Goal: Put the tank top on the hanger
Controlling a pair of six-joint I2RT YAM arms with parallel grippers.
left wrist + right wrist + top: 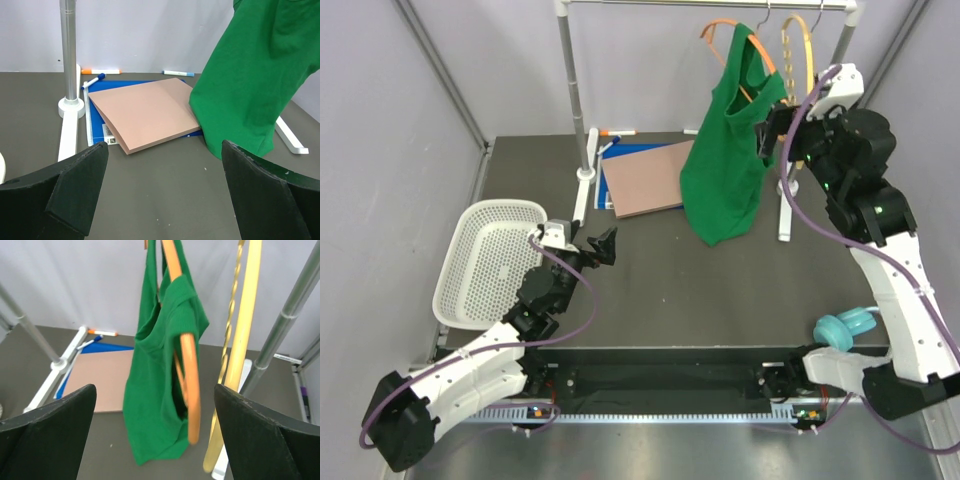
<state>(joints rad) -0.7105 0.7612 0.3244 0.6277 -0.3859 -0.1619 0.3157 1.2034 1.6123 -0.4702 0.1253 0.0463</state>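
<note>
While the tank top (725,170) hung crooked on the hanger (720,28) on the rail (700,5), the left gripper (595,248) and the right gripper (767,135) were wide open, holding nothing. Its loose side probably needed a slow, gentle tug across.

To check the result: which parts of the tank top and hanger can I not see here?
Right wrist view: hanger hook, cut off by top edge.
Left wrist view: tank top straps, cut off by top edge.
Top view: hanger's lower arm, mostly under fabric.
</note>
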